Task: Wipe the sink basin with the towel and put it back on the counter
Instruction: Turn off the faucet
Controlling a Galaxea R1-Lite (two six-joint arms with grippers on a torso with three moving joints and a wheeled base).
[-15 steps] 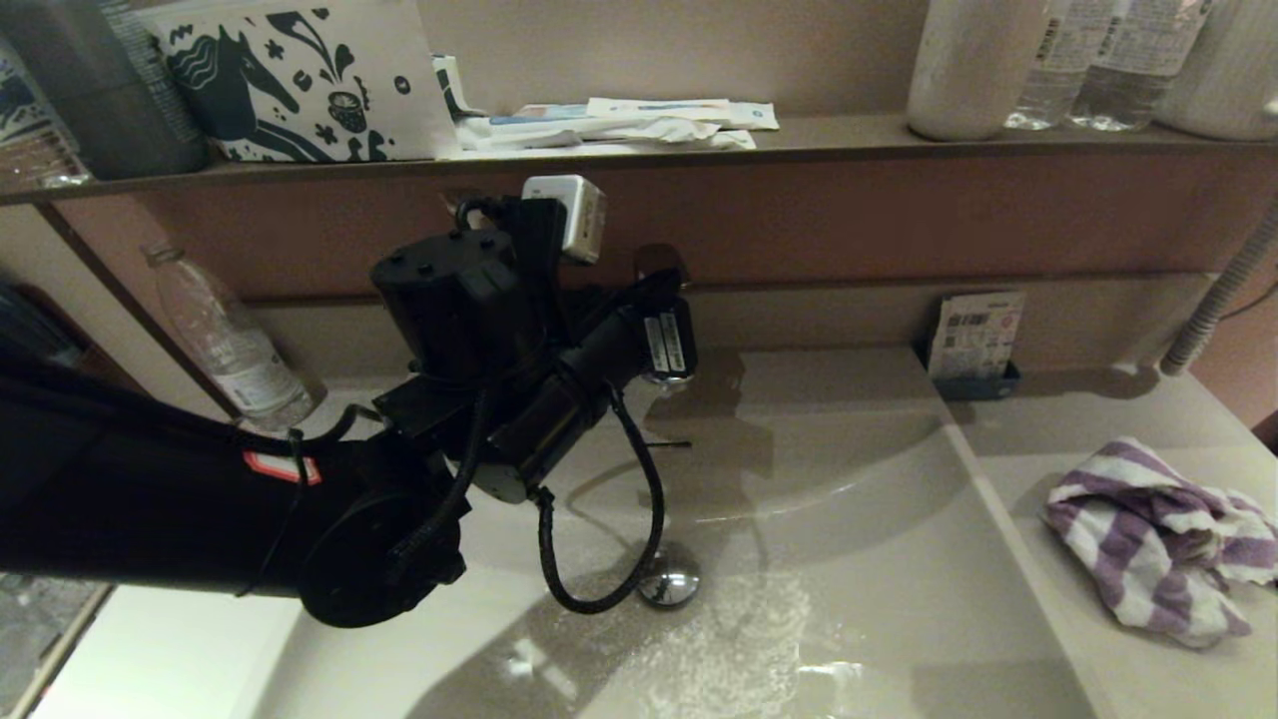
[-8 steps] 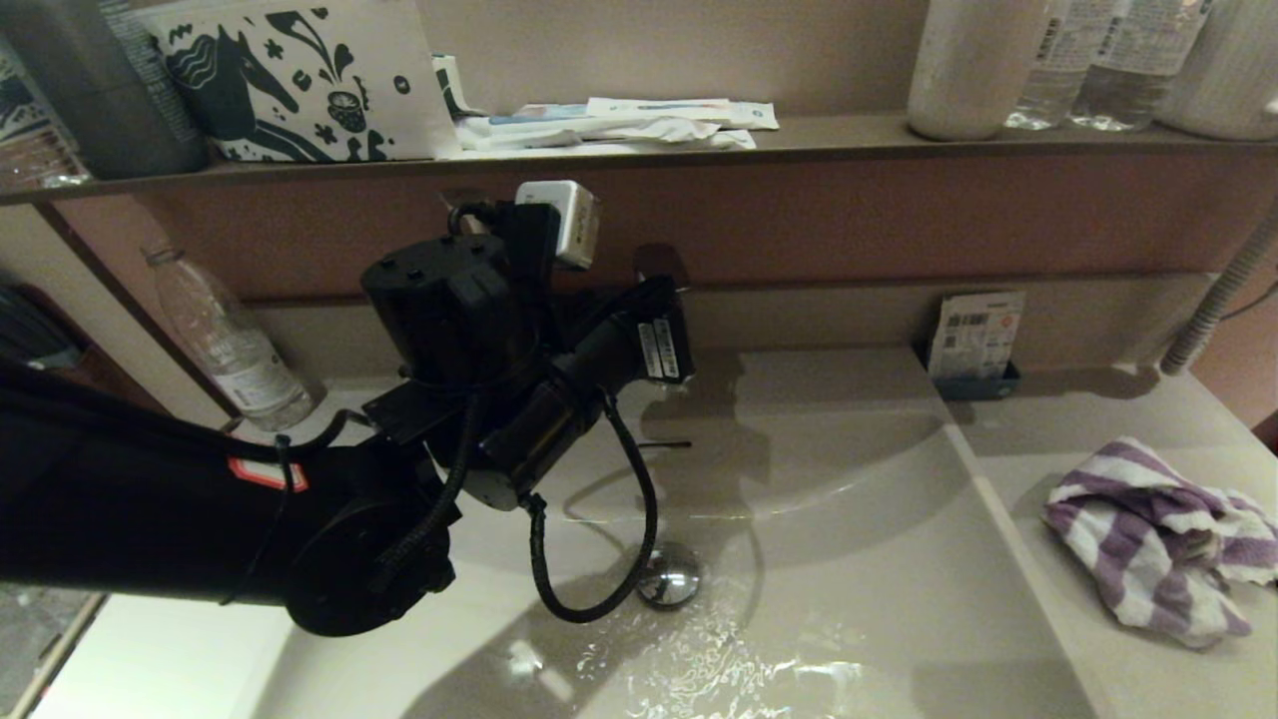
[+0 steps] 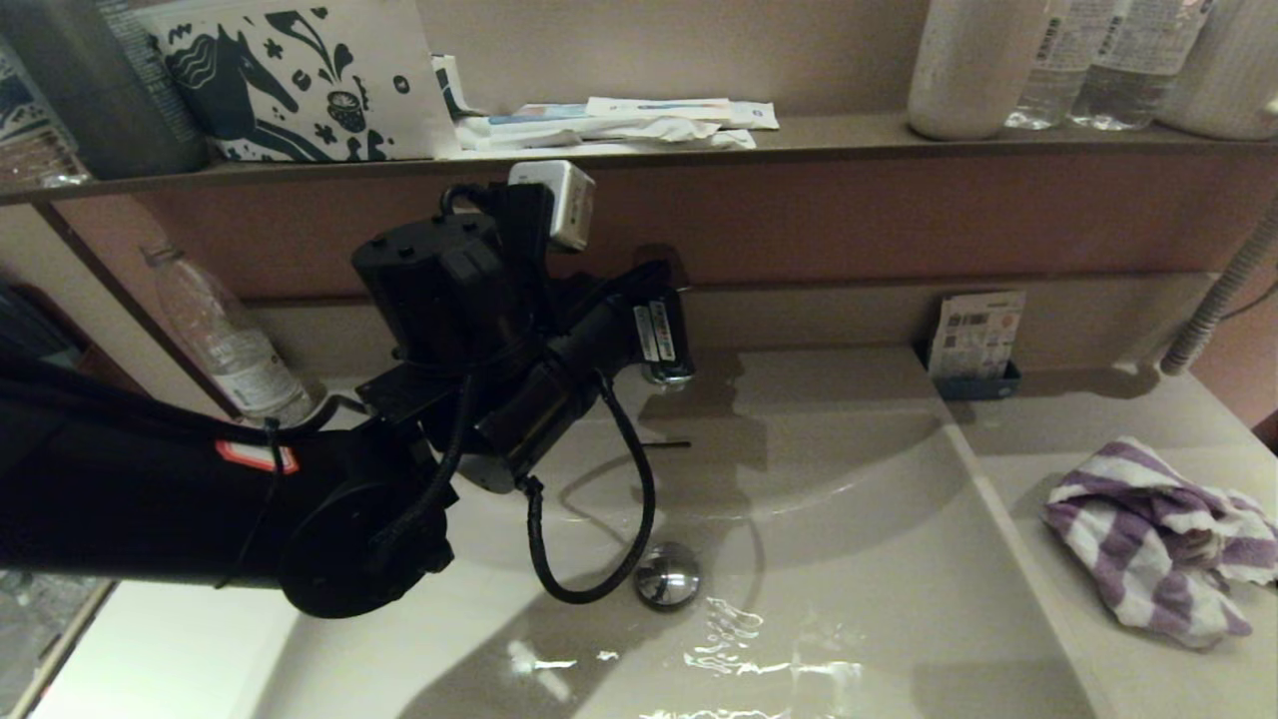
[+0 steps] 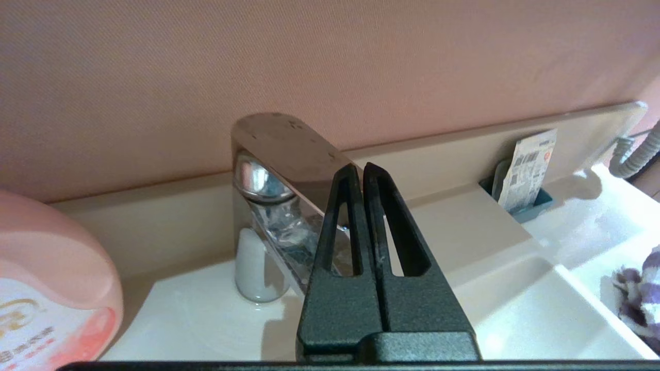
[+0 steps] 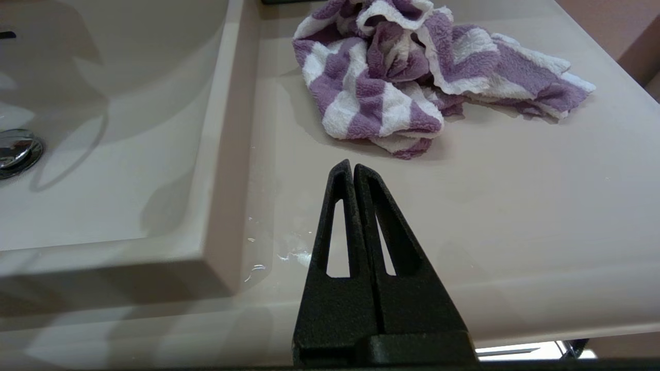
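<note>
The purple-and-white striped towel (image 3: 1158, 539) lies crumpled on the counter (image 3: 1088, 429) to the right of the sink basin (image 3: 859, 519). The basin holds a shallow film of rippling water in front of the chrome drain plug (image 3: 667, 576). My left gripper (image 3: 667, 335) is shut, with nothing in it, at the back of the basin. In the left wrist view the left gripper (image 4: 361, 167) has its tips against the chrome faucet (image 4: 278, 144). My right gripper (image 5: 352, 166) is shut and empty, hovering over the counter (image 5: 515, 206) a short way in front of the towel (image 5: 412, 67).
A brown shelf (image 3: 819, 140) above carries a patterned pouch, paper packets and bottles. A plastic bottle (image 3: 225, 340) stands at the back left, a pink bottle (image 4: 46, 288) beside the faucet, and a packet in a teal holder (image 3: 976, 340) at the back right. A hose (image 3: 1213, 300) hangs at the far right.
My left arm and gripper have shifted slightly up and left at the faucet. The splashing water in the basin has calmed to light ripples. The towel has not moved.
</note>
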